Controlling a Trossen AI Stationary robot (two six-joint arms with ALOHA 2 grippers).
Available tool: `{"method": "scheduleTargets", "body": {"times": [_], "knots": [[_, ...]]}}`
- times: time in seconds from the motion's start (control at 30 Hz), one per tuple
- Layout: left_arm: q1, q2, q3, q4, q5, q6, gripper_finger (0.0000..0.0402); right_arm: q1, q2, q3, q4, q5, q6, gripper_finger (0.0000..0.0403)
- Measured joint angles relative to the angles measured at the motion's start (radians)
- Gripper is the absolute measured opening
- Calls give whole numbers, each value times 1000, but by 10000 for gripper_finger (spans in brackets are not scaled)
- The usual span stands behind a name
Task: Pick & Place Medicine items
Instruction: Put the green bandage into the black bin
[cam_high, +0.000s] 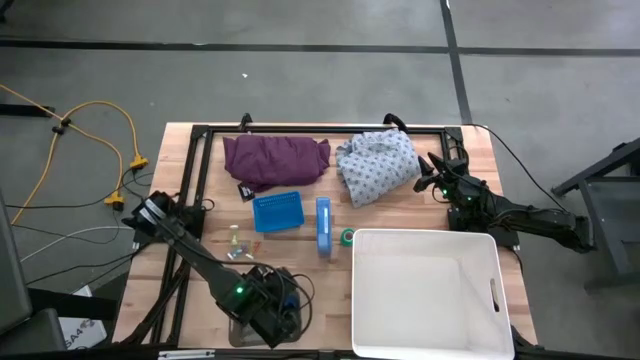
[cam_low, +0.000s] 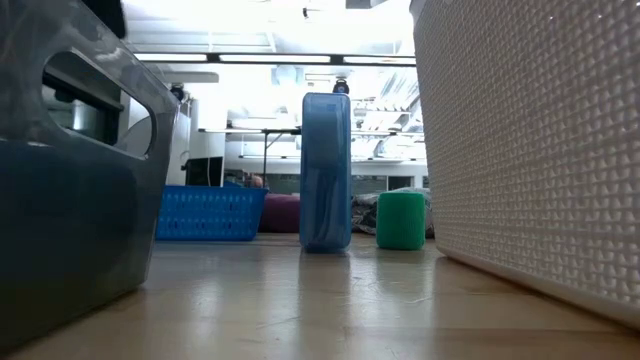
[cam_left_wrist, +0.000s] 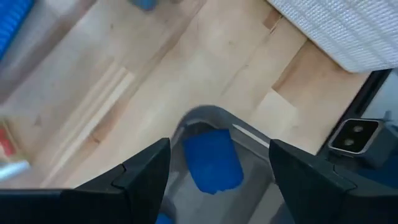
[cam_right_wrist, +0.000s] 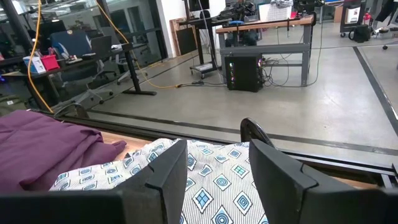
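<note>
My left gripper (cam_left_wrist: 219, 180) is open and hovers above a grey see-through bin (cam_left_wrist: 205, 118) at the table's near edge. A blue piece (cam_left_wrist: 211, 160) lies inside that bin, below the gap between the fingers. On the table's middle, a tall blue block (cam_high: 323, 226) stands upright on its end (cam_low: 326, 170). A green roll (cam_high: 347, 237) rests beside it (cam_low: 401, 220). Tiny pale vials (cam_high: 237, 246) lie to the block's left. My right gripper (cam_right_wrist: 217, 180) is open and waits at the far right, over a patterned cloth (cam_right_wrist: 211, 180).
A big white bin (cam_high: 425, 290) fills the near right of the table (cam_low: 530, 150). A blue mesh basket (cam_high: 277, 212) sits in the middle, with a purple cloth (cam_high: 275, 160) and the patterned cloth (cam_high: 378, 165) along the far edge. A black frame (cam_high: 200, 135) borders the table.
</note>
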Motion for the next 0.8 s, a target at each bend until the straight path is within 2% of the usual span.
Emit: {"method": "scheduleTargets", "body": {"times": [0.5,0.63,0.8], "knots": [[143,-127,-31,-151,-5,290,266,0,0,0,0,0,0,160],[175,-193,-121,-113,-13,343,266,0,0,0,0,0,0,160],[222,-329,-314,19,-3,412,266,0,0,0,0,0,0,160]]}}
